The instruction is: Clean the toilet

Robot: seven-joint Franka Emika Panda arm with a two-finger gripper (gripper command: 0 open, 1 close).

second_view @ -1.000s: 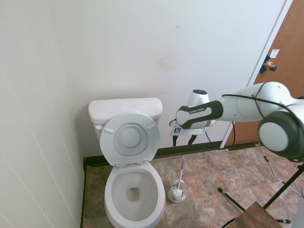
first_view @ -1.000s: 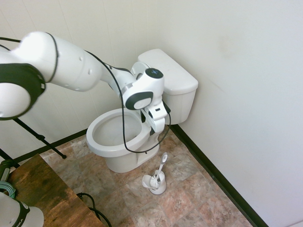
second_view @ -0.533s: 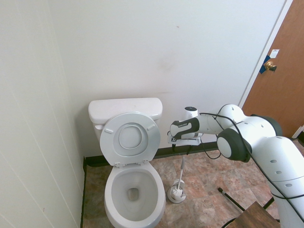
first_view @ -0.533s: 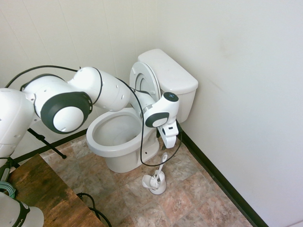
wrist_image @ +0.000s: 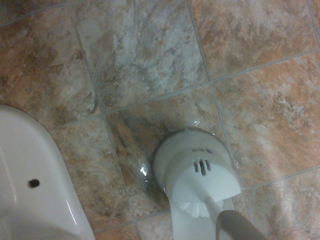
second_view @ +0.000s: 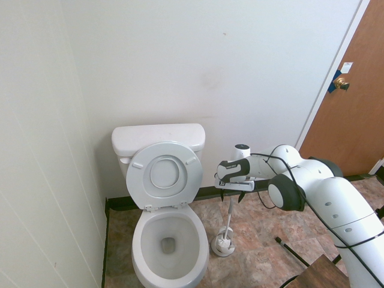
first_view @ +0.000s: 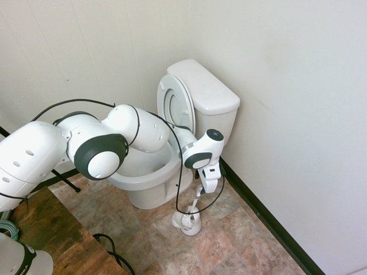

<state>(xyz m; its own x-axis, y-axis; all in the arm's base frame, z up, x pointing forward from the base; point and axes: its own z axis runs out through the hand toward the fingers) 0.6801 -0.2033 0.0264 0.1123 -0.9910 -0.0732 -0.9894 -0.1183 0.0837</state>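
The open claw (first_view: 205, 189) hangs over the brush (first_view: 195, 202) (beside the toilet (first_view: 150, 175)).

The toilet (first_view: 200, 97) looks like glossy white ceramic, the brush holder (wrist_image: 195, 165) smooth white plastic, the floor (wrist_image: 150, 55) mottled stone-look tile, the door (second_view: 354, 102) brown wood.

The arm (first_view: 86, 146) reaches low, wrist bent down; its tool (first_view: 202, 192) apparently stands open.
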